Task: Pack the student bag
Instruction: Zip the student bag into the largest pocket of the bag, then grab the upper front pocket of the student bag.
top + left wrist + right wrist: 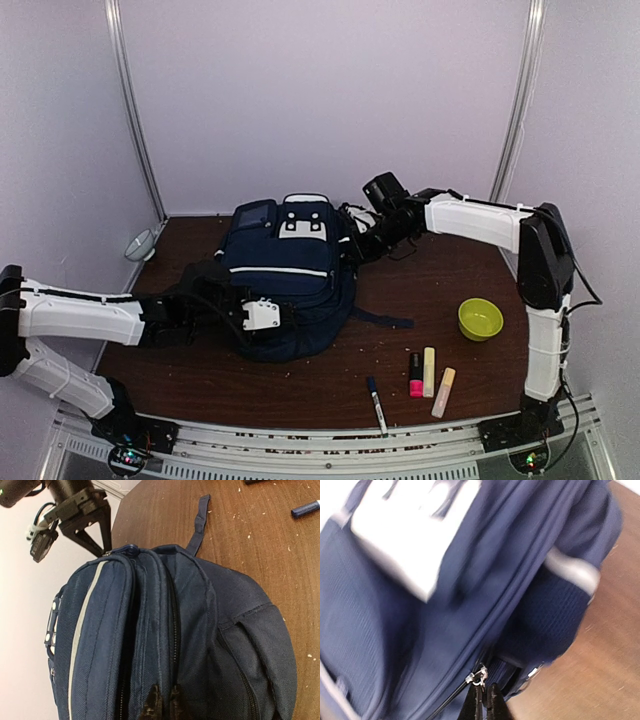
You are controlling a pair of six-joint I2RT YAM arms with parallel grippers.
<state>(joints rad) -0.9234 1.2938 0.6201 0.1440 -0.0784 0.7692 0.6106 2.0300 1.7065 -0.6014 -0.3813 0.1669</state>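
Note:
The student bag (290,270), navy blue with white stripes and a white patch, lies in the middle of the brown table. It fills the left wrist view (190,630) and the right wrist view (420,605). My left gripper (283,316) is at the bag's near end. It (163,705) is shut on a ridge of the bag's fabric between two zipper lines. My right gripper (352,248) is at the bag's far right side. There it (482,707) is shut on the silver zipper pull (479,676) of a zipper line.
A green bowl (480,318) stands to the right of the bag. Near the front edge lie a dark marker (376,403), a pink highlighter (415,373), a yellow one (429,370) and a peach one (443,391). A small grey bowl (140,244) sits at the far left.

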